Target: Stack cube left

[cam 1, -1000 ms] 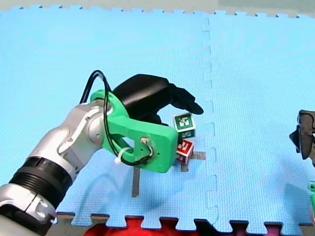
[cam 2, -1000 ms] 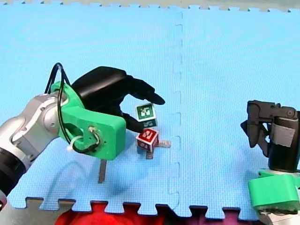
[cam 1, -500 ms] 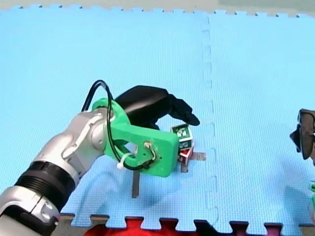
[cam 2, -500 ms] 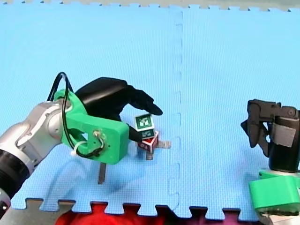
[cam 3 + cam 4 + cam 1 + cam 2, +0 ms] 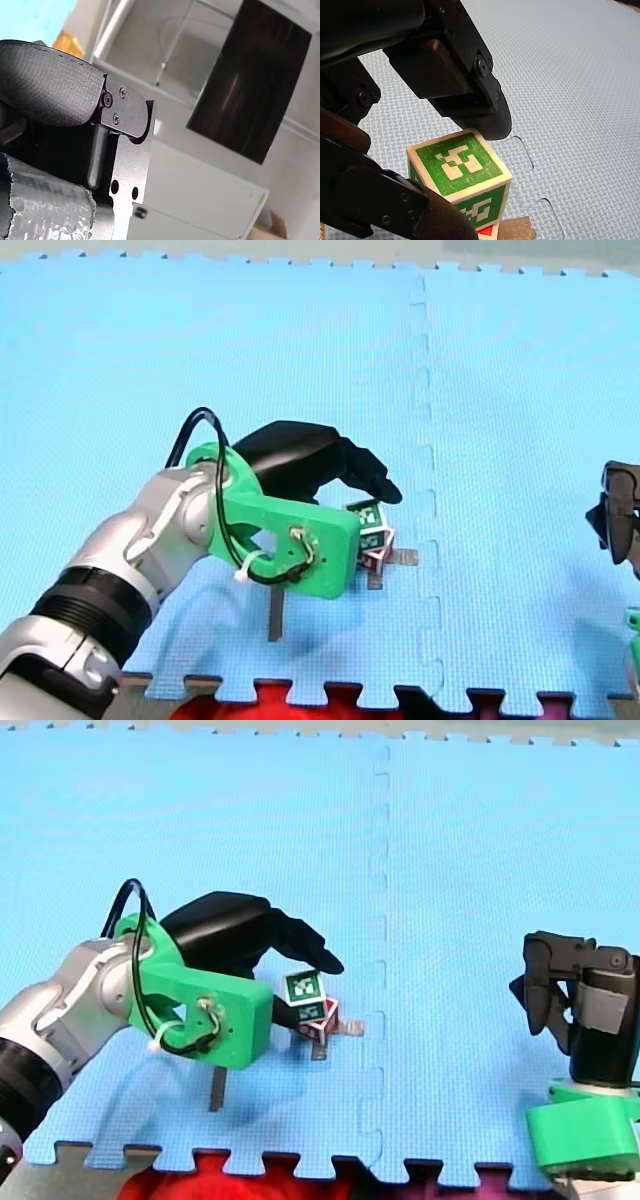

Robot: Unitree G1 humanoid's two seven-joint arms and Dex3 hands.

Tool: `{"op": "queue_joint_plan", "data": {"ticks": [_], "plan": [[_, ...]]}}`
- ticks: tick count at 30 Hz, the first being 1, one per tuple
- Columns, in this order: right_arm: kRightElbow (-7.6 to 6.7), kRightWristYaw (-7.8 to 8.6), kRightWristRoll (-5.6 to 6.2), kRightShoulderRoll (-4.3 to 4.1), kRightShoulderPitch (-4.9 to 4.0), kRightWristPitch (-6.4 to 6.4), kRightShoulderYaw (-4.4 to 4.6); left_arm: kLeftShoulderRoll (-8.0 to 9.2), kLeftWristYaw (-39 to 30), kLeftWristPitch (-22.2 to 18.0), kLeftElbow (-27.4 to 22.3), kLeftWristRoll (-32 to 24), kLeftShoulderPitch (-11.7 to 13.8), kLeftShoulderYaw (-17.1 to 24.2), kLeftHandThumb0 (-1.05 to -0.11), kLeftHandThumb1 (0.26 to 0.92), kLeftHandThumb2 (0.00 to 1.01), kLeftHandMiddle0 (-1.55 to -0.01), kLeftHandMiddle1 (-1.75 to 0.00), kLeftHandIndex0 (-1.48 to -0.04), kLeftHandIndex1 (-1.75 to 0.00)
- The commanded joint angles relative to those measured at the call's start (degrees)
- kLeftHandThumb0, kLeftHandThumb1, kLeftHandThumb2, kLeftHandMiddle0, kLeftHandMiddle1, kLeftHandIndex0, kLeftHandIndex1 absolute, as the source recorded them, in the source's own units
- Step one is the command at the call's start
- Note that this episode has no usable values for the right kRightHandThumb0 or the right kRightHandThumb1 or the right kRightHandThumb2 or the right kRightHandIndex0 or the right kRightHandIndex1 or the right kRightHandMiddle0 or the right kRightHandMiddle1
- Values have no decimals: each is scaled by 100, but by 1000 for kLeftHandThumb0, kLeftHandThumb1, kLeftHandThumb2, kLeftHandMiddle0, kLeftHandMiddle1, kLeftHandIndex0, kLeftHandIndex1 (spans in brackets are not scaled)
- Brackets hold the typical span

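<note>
low at centre frame, my left hand (image 5: 300, 455) clamps the green-patterned cube (image 5: 303, 988), setting it on the red-patterned cube (image 5: 325, 1022) askew and off-centre; my right hand (image 5: 565, 1000) hangs at the right edge.

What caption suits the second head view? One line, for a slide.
Left hand grips green cube just over red cube on blue mat; right hand at the mat's right edge.

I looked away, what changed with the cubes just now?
The left hand, still gripping the green cube, lowered it onto or just above the red cube. The red cube and the right hand, at the right edge of the mat, stayed put.
</note>
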Motion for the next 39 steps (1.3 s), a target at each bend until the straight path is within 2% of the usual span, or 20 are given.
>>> {"op": "queue_joint_plan", "data": {"ticks": [1,13,15,17,18,19,20,21,24,26,30,39], "plan": [[-16,-27,-1,-4,20,16,-1,21,-8,-17,40,-3,-32,-12,-533,817,2,-1011,-1688,-1360,-7],[54,-180,-122,49,-28,28,21,28,65,-124,217,20,-84,-15,-549,820,1,-1044,-1609,-1367,-4],[77,-224,-152,50,-34,11,27,23,85,-90,242,52,-100,-32,-593,793,0,-1020,-1586,-1036,0],[117,-274,-185,45,-50,-5,34,24,117,73,121,179,-98,-91,-678,768,0,-970,-1649,-867,-1],[138,-296,-199,42,-58,-12,36,29,139,153,51,249,-93,-122,-749,754,0,-913,-1685,-776,0],[159,-319,-213,37,-67,-18,39,36,152,240,-16,313,-86,-150,-777,749,0,-891,-1700,-737,0],[178,-341,-227,33,-76,-23,41,41,147,333,-73,358,-78,-167,-844,757,4,-877,-1696,-653,0],[194,-361,-238,31,-84,-26,44,42,129,405,-115,376,-69,-172,-960,793,15,-876,-1663,-538,0],[254,-436,-277,30,-114,-32,58,49,76,538,-219,338,-22,-152,-1039,878,31,-844,-1727,-321,1],[308,-486,-298,24,-135,-44,67,41,105,566,-254,278,19,-114,-1046,898,30,-816,-1741,-242,0],[384,-543,-308,6,-171,-73,82,14,102,526,-254,114,72,-27,-1048,903,21,-793,-1746,-178,0],[476,-658,-374,0,-245,-94,131,53,-5,659,-363,89,81,-24,-1048,907,13,-786,-1746,-129,0]]}}
